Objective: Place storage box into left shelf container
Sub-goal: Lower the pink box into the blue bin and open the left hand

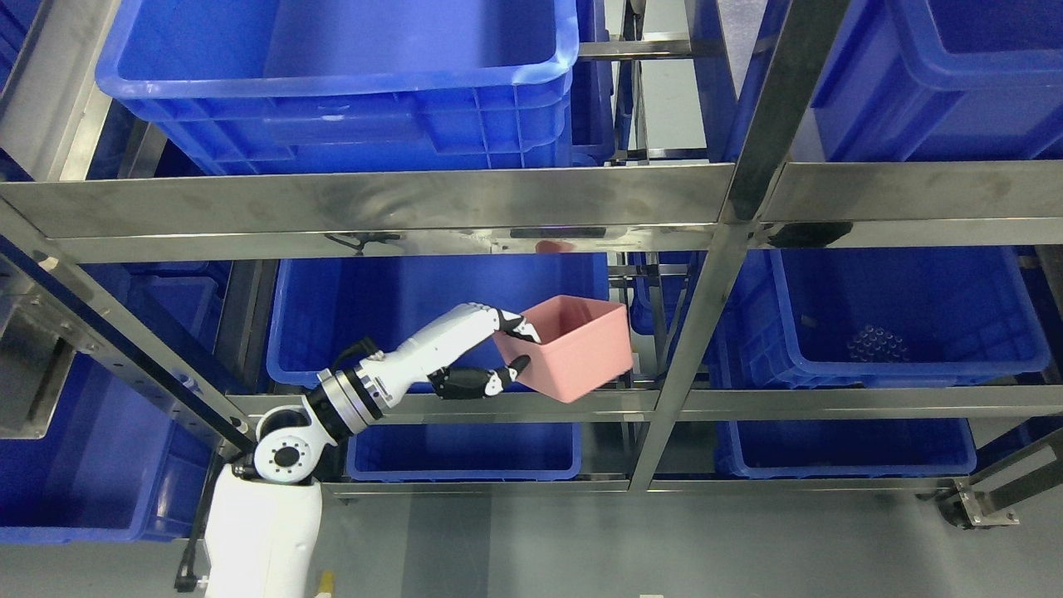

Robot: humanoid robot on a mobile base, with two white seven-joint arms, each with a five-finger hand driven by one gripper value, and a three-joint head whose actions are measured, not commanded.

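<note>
Left robot hand (498,353): grips pink storage box (573,349) by its near wall.
Box position: tilted, above middle-shelf blue container (332,332) rim.

Pink storage box (577,349), open-topped, tilted, held before blue left shelf container (432,320), middle shelf.

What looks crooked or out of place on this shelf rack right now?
Only the pink plastic storage box: it hangs tilted in the left hand, over the front edge of the middle-left blue plastic container, not yet inside. The other bins sit square.
</note>
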